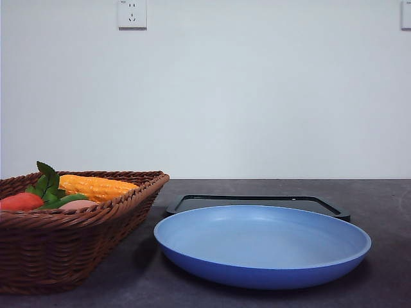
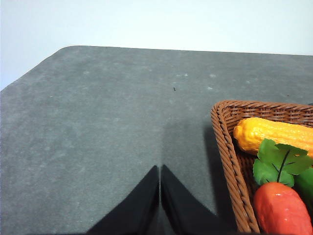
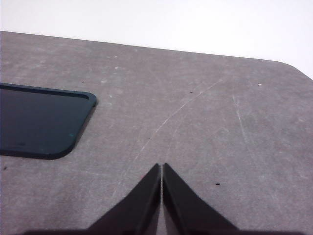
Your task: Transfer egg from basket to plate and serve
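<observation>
Egg sits low in the basket, beside the corn

Both claws, left gripper and right gripper, pressed closed and empty; the egg looks smooth, light, fragile, so pinch gently across its middle

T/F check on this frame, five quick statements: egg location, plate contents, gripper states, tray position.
1. The egg lies in the basket. True.
2. The plate already holds the egg. False: the plate is bare; the egg is beside the corn cob in the basket.
3. The left gripper is shut, with nothing in it. True.
4. The right gripper is wide open. False: its fingers meet, with nothing between them.
5. The black tray sits behind the plate in the front view. True.
</observation>
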Robot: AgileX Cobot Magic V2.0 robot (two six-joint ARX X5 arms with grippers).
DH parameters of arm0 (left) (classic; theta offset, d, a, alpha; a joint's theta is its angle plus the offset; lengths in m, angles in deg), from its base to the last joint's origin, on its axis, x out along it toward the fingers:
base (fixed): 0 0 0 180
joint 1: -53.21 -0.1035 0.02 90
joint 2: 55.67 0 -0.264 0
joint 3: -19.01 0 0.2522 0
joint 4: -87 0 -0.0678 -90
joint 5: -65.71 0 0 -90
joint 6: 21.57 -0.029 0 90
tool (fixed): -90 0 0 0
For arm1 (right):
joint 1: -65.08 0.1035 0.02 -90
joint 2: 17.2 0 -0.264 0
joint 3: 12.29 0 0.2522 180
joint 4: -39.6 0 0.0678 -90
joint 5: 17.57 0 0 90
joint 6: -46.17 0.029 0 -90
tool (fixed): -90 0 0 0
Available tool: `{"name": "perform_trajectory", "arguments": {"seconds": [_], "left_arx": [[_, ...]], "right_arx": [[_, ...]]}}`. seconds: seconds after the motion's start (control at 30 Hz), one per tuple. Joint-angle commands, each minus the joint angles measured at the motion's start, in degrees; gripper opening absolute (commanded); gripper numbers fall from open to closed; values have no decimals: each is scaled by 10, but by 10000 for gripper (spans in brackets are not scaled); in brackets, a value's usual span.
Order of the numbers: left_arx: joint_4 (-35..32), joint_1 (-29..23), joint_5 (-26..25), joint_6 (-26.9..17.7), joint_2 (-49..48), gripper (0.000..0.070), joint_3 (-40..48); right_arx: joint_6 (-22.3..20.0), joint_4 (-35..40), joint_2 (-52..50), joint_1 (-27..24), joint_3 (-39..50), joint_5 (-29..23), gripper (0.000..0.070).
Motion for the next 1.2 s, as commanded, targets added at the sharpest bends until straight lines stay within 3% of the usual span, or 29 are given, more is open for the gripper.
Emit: {"name": "perform_trajectory", "arguments": {"seconds": [0.0,0.17,0.33,0.5,0.63,0.73,0.93,1.17], "left_arx": [[6,0,0,0,-1,0,12],[2,0,0,0,-1,0,12],[2,0,0,7,-1,0,12],[2,0,-2,70,-1,0,12],[2,0,-20,165,-1,0,12],[2,0,-31,206,-1,0,12],[10,0,-76,216,3,0,-18],[78,0,-105,230,61,0,-105]], "right_arx": [[2,6,0,2,4,-2,0],[31,35,0,3,4,-2,0],[119,36,0,3,2,0,0],[189,36,0,3,1,4,0],[193,36,0,3,0,17,0],[197,30,0,3,-7,21,0],[204,-39,2,3,-69,24,0],[225,-102,48,3,-165,40,0]]}}
